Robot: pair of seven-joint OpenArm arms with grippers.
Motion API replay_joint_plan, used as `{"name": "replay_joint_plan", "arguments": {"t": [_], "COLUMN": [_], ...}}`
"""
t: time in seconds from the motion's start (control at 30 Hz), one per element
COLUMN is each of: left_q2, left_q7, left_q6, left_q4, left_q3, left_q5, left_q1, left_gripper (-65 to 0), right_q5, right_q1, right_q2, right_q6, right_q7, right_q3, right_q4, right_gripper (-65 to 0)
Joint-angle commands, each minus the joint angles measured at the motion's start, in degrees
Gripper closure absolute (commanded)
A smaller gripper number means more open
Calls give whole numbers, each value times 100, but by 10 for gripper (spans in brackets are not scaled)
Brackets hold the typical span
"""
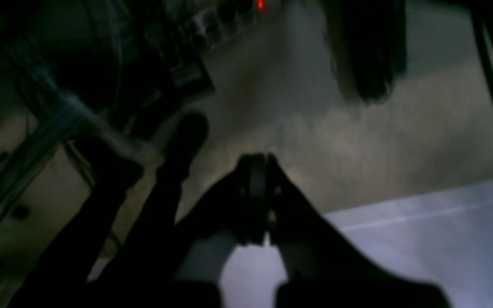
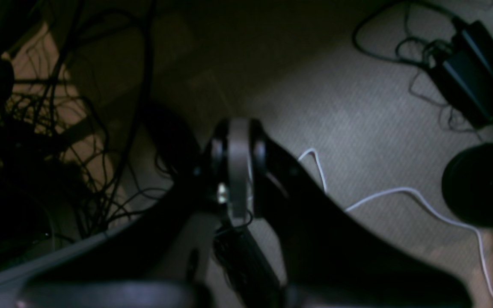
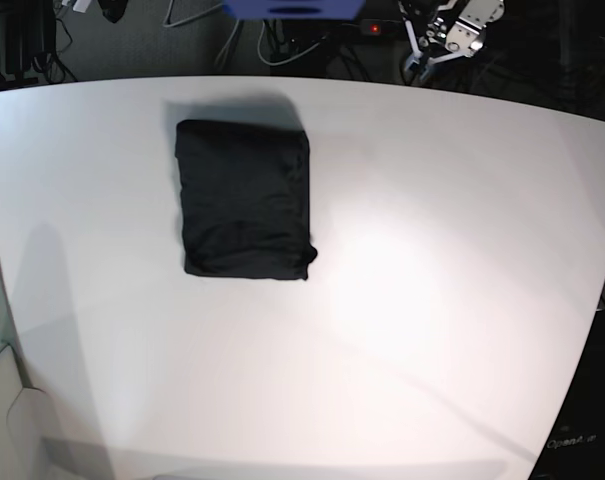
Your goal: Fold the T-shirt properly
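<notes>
The T-shirt [image 3: 244,200], a plain black garment, is lying folded into a compact, roughly rectangular bundle on the white table [image 3: 432,300]. It is sitting flat toward the table's far left corner, near the far edge, its long sides running from far edge toward near edge, with slight wrinkling at its near right corner.

left gripper [image 1: 268,188] closed and empty, right gripper [image 2: 238,171] closed and empty

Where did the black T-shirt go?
In the base view the T-shirt lies folded into a neat rectangle on the white table, in the far left part, near the table's far edge, with no arm touching it.
</notes>
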Motion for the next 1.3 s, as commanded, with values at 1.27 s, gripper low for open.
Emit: {"name": "replay_joint_plan", "arguments": {"t": [1.27], "left_q2": [738], "left_q7": [-3358], "left_q6": [32], "left_q4": [-5037], "left_q3": [37], "left_q5": [36], "left_q1": [-1548], "left_gripper": [0], "right_q5": [29], "right_q1": [1198], "right_q2": [1348], "right_q6": [-1698], "right_q7": [-60], "right_q3": [-2782], "right_q4": [-3205], "right_gripper": [0]}}
